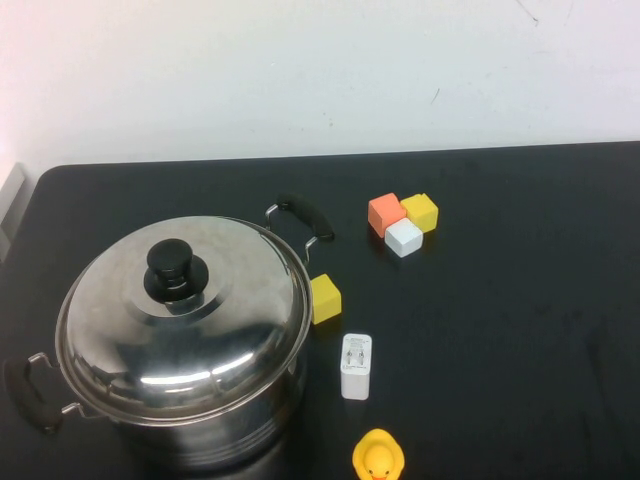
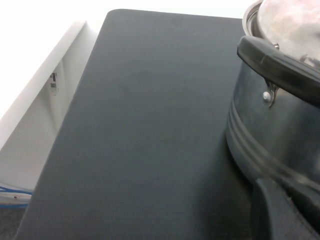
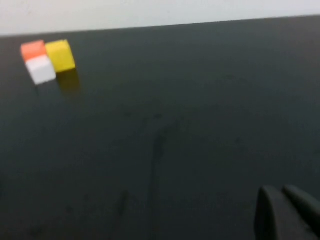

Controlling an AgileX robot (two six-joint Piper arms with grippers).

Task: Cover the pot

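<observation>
The left gripper point(image 2: 280, 210), showing only as a dark finger at the edge of its wrist view, was held well above the table near the large shiny stainless-steel stockpot point(image 1: 215, 435); whether it was open could not be told. The domed steel lid with a black knob point(image 1: 180, 315) rested on the pot. The right gripper point(image 3: 286, 210) hung over bare black tabletop point(image 3: 200, 100), its dark fingertips close together and empty. Well beyond it sat orange point(image 3: 33, 49), white point(image 3: 42, 69) and yellow point(image 3: 61, 55) cubes, clustered together.
</observation>
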